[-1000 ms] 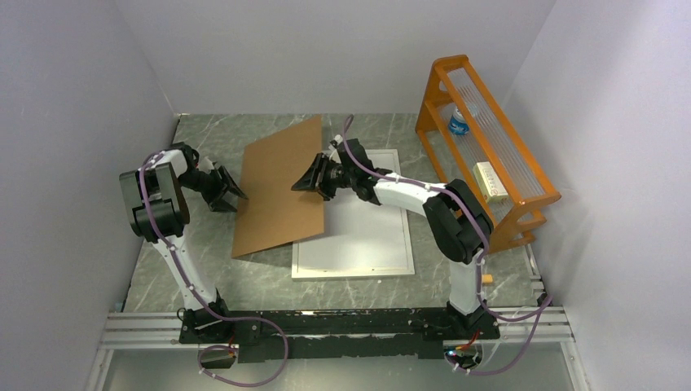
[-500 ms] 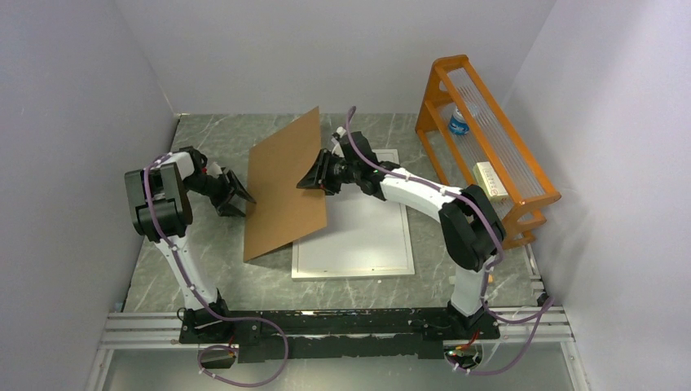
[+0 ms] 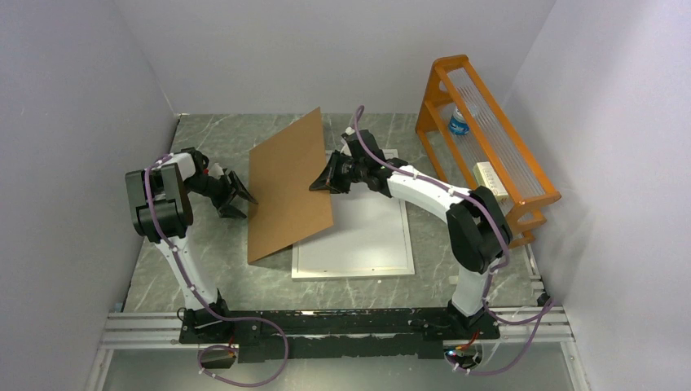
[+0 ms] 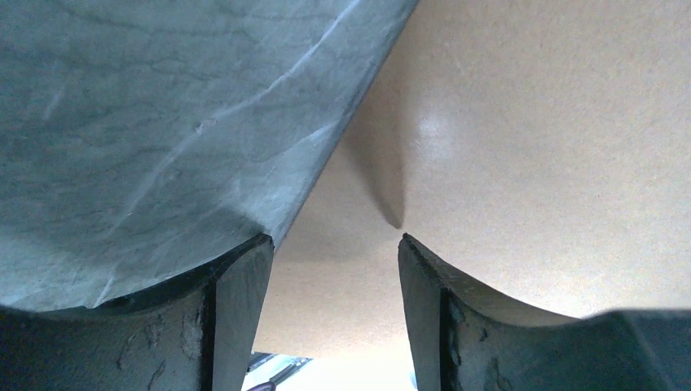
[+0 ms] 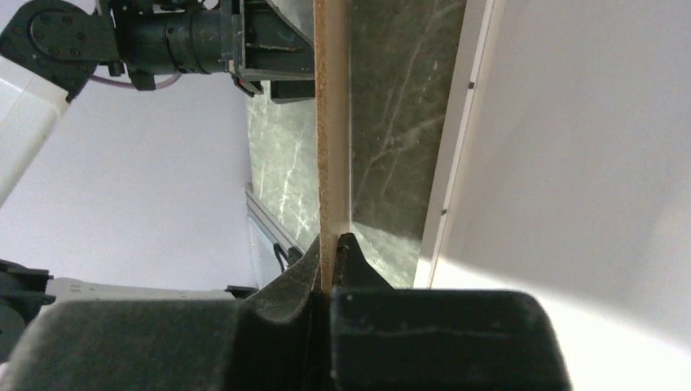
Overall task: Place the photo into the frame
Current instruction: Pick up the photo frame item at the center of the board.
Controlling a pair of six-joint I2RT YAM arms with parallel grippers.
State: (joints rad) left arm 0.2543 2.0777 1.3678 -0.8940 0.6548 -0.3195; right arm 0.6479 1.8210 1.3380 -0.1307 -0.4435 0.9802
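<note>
There are two robot arms, a left arm [image 3: 155, 199] and a right arm [image 3: 424, 195], on one grey marbled counter [image 3: 228, 277]. One brown board [image 3: 289, 191] and one white frame [image 3: 358, 244] are in sight. There is one orange rack [image 3: 528, 218], and it carries two items: one bottle [image 3: 459, 122] and one small pale box [image 3: 491, 181].

Right jaws closed onto backing board [image 3: 289, 191]; board tilted steeper.
</note>
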